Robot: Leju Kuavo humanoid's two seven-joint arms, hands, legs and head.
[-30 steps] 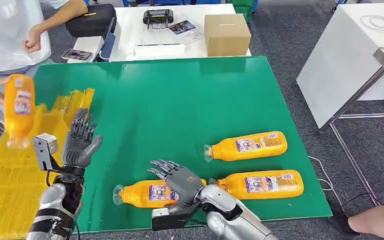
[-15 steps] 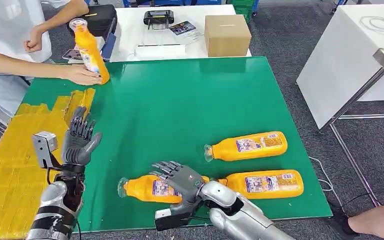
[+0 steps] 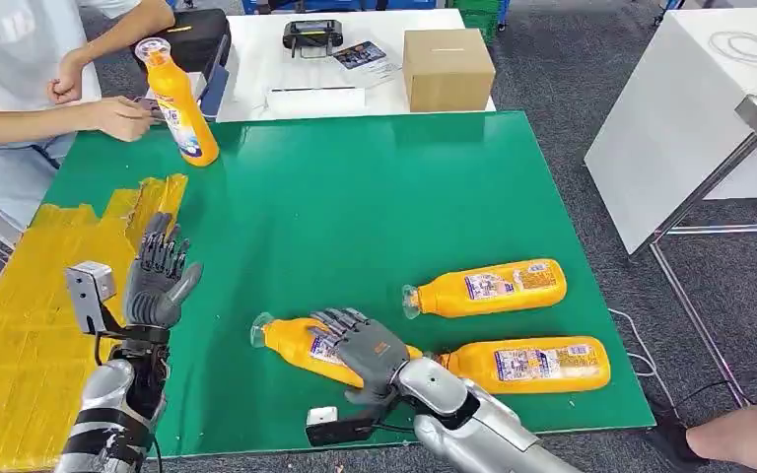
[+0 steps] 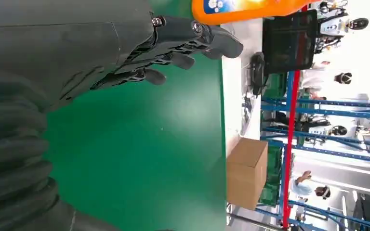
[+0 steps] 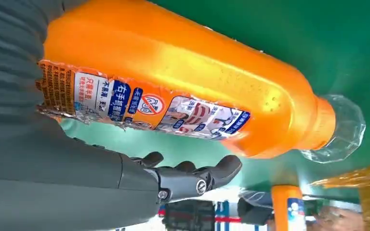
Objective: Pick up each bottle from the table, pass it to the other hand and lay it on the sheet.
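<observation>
Nearest us, our right hand [image 3: 367, 347] rests open on a glossy orange plastic bottle [image 3: 301, 343] tilted over the smooth green bench [image 3: 355, 207], our left hand [image 3: 156, 278] spread and released beside the crinkled yellow sheet [image 3: 20, 335] at left.

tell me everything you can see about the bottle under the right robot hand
The bottle is glossy orange plastic with a clear faceted cap and a torn printed label. It lies on its side near the front edge of the green table, cap pointing toward the yellow sheet. The right robot hand rests over its middle.
</observation>
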